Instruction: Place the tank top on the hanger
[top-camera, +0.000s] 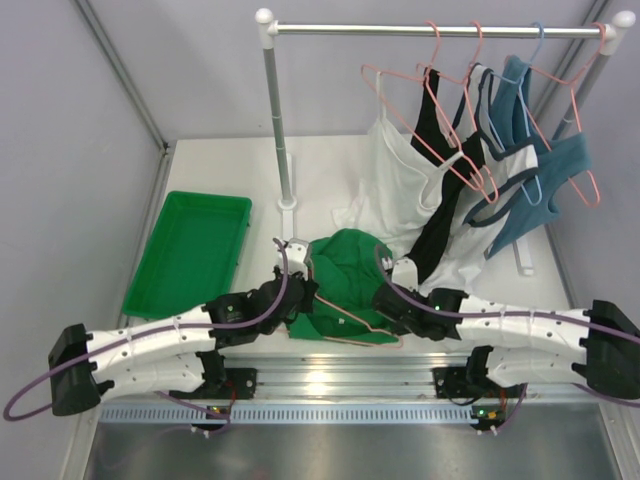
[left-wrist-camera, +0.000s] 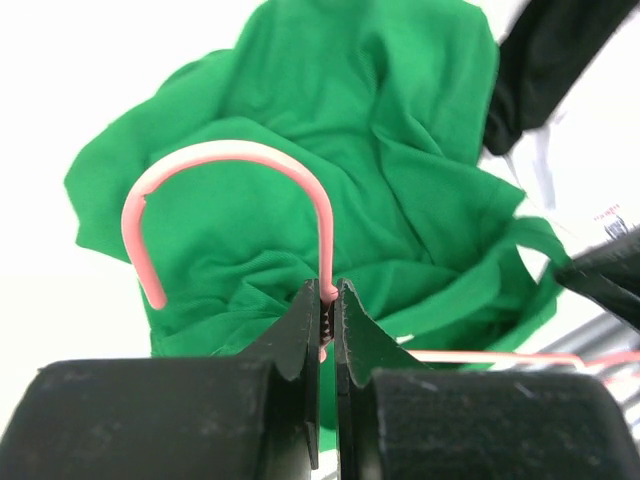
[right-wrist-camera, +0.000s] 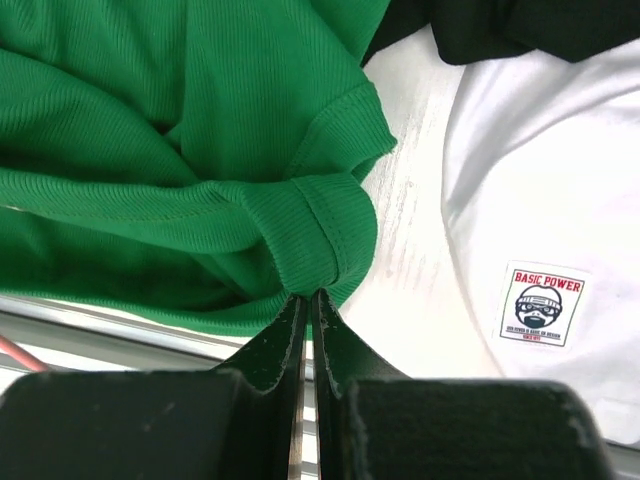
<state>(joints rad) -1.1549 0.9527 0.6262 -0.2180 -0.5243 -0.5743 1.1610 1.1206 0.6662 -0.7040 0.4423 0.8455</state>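
Observation:
The bright green tank top (top-camera: 345, 285) lies crumpled on the table between my two arms; it fills the left wrist view (left-wrist-camera: 340, 190) and the right wrist view (right-wrist-camera: 170, 150). A salmon-pink wire hanger (top-camera: 345, 322) lies across it. My left gripper (top-camera: 290, 293) is shut on the hanger's neck just below the hook (left-wrist-camera: 230, 160). My right gripper (top-camera: 392, 305) is shut on a hemmed fold of the tank top's right edge (right-wrist-camera: 320, 240).
A green plastic tray (top-camera: 190, 250) sits at the left. A rail on a white post (top-camera: 280, 130) carries pink hangers (top-camera: 440, 110), a blue hanger, white, black and teal tops (top-camera: 530, 180). A white top with a label (right-wrist-camera: 540, 305) lies right of my right gripper.

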